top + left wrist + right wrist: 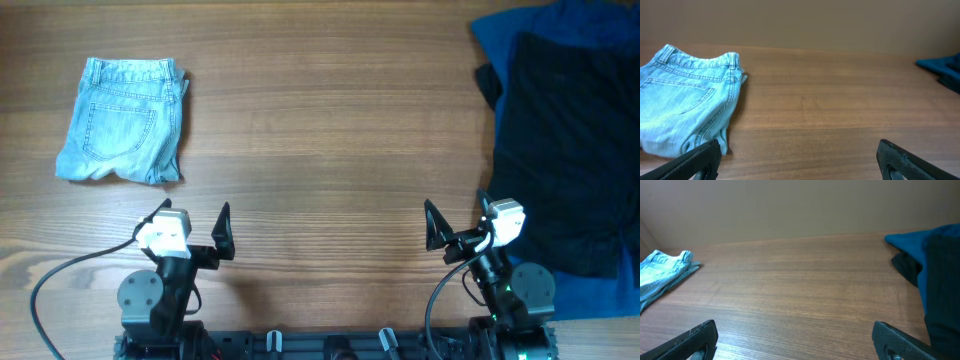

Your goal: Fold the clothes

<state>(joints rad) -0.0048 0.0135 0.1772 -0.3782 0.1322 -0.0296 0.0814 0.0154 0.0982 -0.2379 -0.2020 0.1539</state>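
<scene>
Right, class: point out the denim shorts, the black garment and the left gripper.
denim shorts (120, 125), overhead view, on the stitched back pocket.
black garment (565, 150), overhead view, on the middle of the cloth.
left gripper (195, 207), overhead view, midway between its open fingertips.

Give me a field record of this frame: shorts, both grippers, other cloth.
target: denim shorts, light blue
target position: far-left part of the table, lying flat
target state: one back pocket facing up, looks folded in half
left gripper: open, empty, near the front edge, apart from the shorts
right gripper: open, empty, near the front edge, close to the black garment
other cloth: black garment lying over a dark blue cloth, right side
held: nothing
</scene>
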